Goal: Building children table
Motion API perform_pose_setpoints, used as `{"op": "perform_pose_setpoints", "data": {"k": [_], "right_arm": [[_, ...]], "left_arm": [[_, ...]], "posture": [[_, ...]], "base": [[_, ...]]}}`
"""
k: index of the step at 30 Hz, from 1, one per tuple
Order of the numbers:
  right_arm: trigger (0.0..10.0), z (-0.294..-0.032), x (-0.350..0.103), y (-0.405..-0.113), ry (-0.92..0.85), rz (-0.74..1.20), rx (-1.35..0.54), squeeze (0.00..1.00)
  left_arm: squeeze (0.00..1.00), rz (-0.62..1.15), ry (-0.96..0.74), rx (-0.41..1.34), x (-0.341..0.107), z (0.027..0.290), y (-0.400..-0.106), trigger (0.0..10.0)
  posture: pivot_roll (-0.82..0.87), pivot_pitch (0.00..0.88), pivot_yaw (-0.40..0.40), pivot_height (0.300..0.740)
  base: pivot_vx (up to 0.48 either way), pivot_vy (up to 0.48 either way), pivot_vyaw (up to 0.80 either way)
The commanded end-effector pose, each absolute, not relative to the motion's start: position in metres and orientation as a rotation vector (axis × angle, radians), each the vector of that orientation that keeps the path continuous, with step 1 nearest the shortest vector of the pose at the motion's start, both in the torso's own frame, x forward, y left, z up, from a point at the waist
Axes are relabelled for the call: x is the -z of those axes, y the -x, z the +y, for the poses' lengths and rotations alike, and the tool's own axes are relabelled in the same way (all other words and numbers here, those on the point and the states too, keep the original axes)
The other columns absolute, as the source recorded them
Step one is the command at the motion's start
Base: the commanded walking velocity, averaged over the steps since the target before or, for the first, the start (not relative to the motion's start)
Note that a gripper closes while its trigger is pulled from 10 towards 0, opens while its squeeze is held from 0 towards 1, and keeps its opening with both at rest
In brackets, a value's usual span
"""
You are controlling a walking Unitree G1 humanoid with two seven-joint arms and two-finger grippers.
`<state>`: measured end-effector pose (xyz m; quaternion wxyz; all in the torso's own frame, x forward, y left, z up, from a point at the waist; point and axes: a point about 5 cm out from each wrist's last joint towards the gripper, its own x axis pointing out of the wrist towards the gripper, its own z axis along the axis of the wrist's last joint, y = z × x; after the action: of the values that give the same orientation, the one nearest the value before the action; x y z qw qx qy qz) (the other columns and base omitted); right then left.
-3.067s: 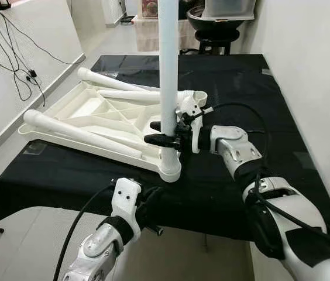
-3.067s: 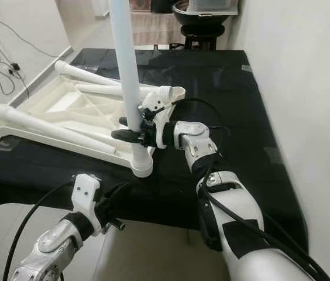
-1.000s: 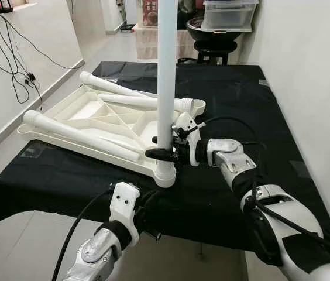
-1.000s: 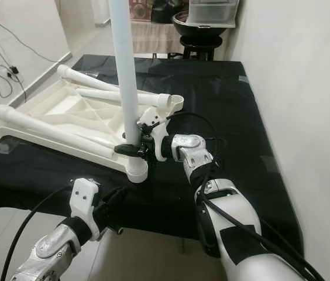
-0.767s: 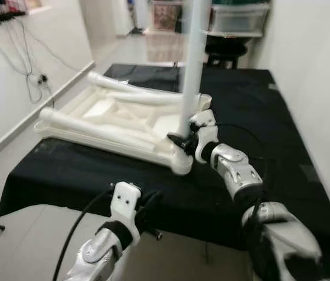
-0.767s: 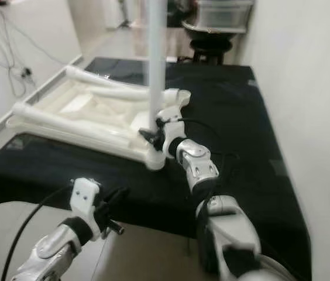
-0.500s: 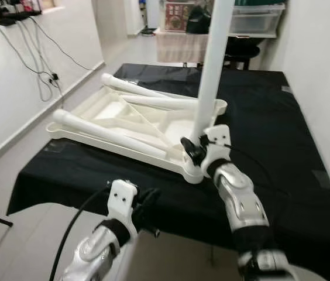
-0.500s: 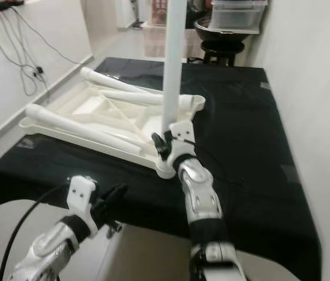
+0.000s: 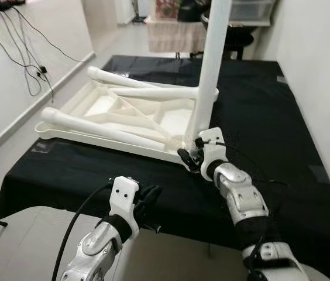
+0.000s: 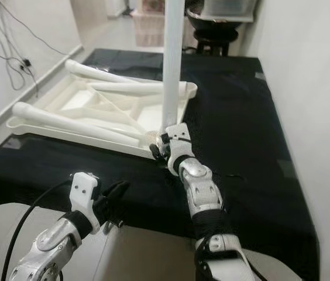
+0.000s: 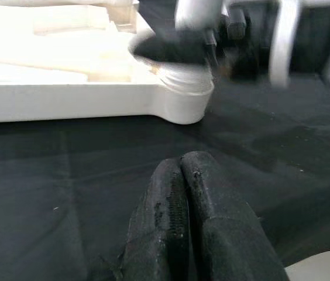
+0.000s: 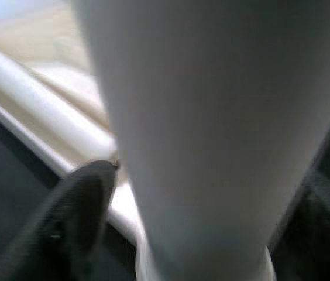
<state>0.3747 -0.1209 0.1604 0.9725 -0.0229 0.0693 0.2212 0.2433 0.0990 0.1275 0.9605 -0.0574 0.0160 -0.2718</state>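
While my right claw (image 9: 189, 157) sits at the base of the upright leg (image 9: 209, 64), I see its black fingers (image 12: 80, 211) open around that white tube just above the corner socket (image 11: 179, 96) of the tabletop (image 9: 124, 117). That tabletop lies upside down on the black worktop (image 9: 270, 117), ribs facing up, and I'll place everything else by it. The upright leg rises from its near right corner, the one closest to me, and runs up out of the eye views. Two more legs (image 9: 103, 126) lie flat on it (both white, like the rest): one along its near edge, the other (image 9: 130, 79) along its far side, slanting toward the far right corner. A fourth tube (image 9: 147, 92) lies across the ribs near that second one.

My left claw (image 9: 147, 196) hangs below and in front of the tabletop's near edge, at the worktop's front rim and well apart from the white parts. Its wrist view shows the two fingers (image 11: 174, 216) pressed together, empty, pointing over the black cloth toward the socket corner.

Beyond the tabletop, past the worktop's far end, stand a stool (image 10: 215, 32) and a clear plastic box (image 10: 226, 7). Cables (image 9: 24, 52) trail down the wall off its left side.
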Motion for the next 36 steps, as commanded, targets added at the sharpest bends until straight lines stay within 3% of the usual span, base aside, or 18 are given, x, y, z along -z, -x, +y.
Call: {"op": "perform_pose_setpoints", "data": {"k": [1,2,3,7,14,15,19,20,21,22,31,36], "right_arm": [[10.0,-0.113,-0.173,-0.380,0.017,0.067,-0.564,1.00],[10.0,-0.109,-0.178,-0.383,0.016,0.045,-0.643,1.00],[10.0,-0.104,-0.182,-0.384,0.055,0.029,-0.740,0.00],[10.0,-0.092,-0.185,-0.377,0.131,0.056,-1.019,0.00],[10.0,-0.088,-0.181,-0.378,0.136,0.133,-1.135,0.00],[7.7,-0.088,-0.179,-0.380,0.126,0.152,-1.121,0.00],[7.7,-0.088,-0.177,-0.381,0.122,0.160,-1.119,0.00],[0.8,-0.089,-0.175,-0.382,0.112,0.177,-1.114,0.00],[0.8,-0.089,-0.175,-0.382,0.112,0.177,-1.114,0.00],[0.0,-0.090,-0.172,-0.381,0.121,0.189,-1.112,0.00],[0.0,-0.106,-0.158,-0.380,0.122,0.206,-1.023,0.00],[0.0,-0.137,-0.147,-0.372,0.152,0.187,-0.993,0.00]], "left_arm": [[0.00,0.056,0.121,0.549,-0.122,0.100,-0.243,10.0],[0.00,0.057,0.121,0.550,-0.121,0.100,-0.244,10.0],[0.00,0.058,0.120,0.551,-0.121,0.100,-0.244,10.0],[0.00,0.059,0.117,0.550,-0.120,0.100,-0.244,10.0],[0.00,0.060,0.116,0.548,-0.120,0.100,-0.242,10.0],[0.00,0.061,0.118,0.549,-0.120,0.100,-0.242,10.0],[0.00,0.062,0.119,0.550,-0.119,0.100,-0.241,10.0],[0.00,0.062,0.119,0.551,-0.119,0.099,-0.240,10.0],[0.00,0.062,0.119,0.551,-0.119,0.099,-0.240,10.0],[0.00,0.063,0.120,0.552,-0.119,0.099,-0.240,10.0],[0.00,0.060,0.126,0.550,-0.120,0.097,-0.239,10.0],[0.00,0.059,0.129,0.553,-0.121,0.098,-0.238,10.0]], "posture": [[-0.04,0.056,0.021,0.740],[-0.04,0.055,0.021,0.740],[-0.03,0.050,0.020,0.740],[-0.02,0.047,0.021,0.740],[-0.01,0.057,0.022,0.740],[0.00,0.062,0.021,0.740],[0.00,0.062,0.021,0.740],[0.01,0.065,0.020,0.740],[0.01,0.065,0.020,0.740],[0.01,0.069,0.018,0.740],[0.01,0.076,0.017,0.740],[-0.01,0.091,0.034,0.740]], "base": [[0.000,0.000,0.00],[0.000,0.000,0.00],[0.000,0.000,0.00],[0.000,0.000,0.00],[0.000,0.000,0.00],[0.000,0.000,0.00],[0.000,0.000,0.00],[0.000,0.000,0.00],[0.000,0.000,0.00],[0.000,0.000,0.00],[0.000,0.000,0.00],[0.000,0.000,0.00]]}}
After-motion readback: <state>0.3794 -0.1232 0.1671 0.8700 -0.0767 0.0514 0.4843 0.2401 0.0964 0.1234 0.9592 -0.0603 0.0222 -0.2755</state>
